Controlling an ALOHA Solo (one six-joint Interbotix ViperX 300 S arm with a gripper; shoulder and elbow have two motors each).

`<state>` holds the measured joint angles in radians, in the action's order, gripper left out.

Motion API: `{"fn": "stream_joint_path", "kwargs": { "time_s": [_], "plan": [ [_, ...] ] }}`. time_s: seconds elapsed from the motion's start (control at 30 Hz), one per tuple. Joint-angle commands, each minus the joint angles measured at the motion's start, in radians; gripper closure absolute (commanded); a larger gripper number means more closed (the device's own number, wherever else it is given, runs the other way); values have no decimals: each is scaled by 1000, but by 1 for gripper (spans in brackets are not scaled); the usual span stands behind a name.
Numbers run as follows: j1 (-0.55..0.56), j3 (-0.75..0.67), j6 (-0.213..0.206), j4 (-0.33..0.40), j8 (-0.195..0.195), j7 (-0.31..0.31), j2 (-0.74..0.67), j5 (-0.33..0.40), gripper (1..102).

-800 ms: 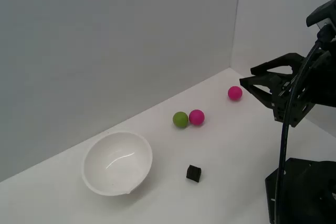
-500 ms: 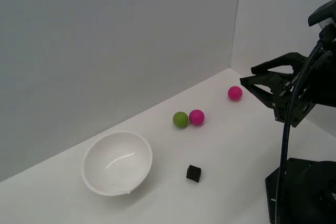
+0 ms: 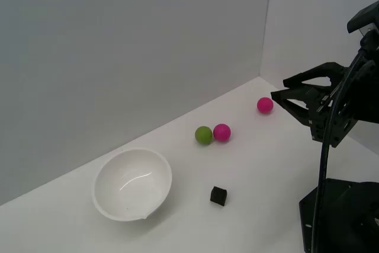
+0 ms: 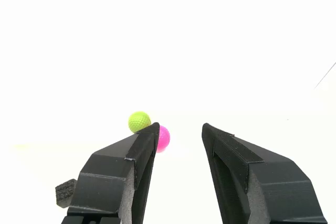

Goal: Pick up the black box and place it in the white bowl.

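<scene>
Slight rightward drift of end effector [image 3: 280, 88], fingers spread, empty, above table [image 3: 266, 158].

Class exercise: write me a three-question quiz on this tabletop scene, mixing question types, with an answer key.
1. True or false: the black box lies inside the white bowl.
2. How many pink balls are on the table? A) one B) two C) three
3. Fill in: the green ball touches a ____ ball.

Key: 1 false, it sits on the table beside the bowl. 2 B, the second lies near the open, empty gripper. 3 pink.
</scene>
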<state>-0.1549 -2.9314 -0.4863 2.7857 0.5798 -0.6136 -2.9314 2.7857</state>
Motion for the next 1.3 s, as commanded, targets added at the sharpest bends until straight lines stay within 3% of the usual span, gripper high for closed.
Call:
{"fn": "stream_joint_path", "kwargs": {
  "time_s": [0.0,0.63,0.9,1.13,1.27],
  "plan": [
    [-14,12,-6,-23,0,-8,15,-29,57],
    [69,218,-6,-107,5,-41,219,-115,57],
    [133,397,-8,-229,5,-152,394,-232,57],
    [170,525,-6,-235,14,-219,518,-236,57],
    [186,569,-8,-232,23,-224,565,-232,57]
  ]
}}
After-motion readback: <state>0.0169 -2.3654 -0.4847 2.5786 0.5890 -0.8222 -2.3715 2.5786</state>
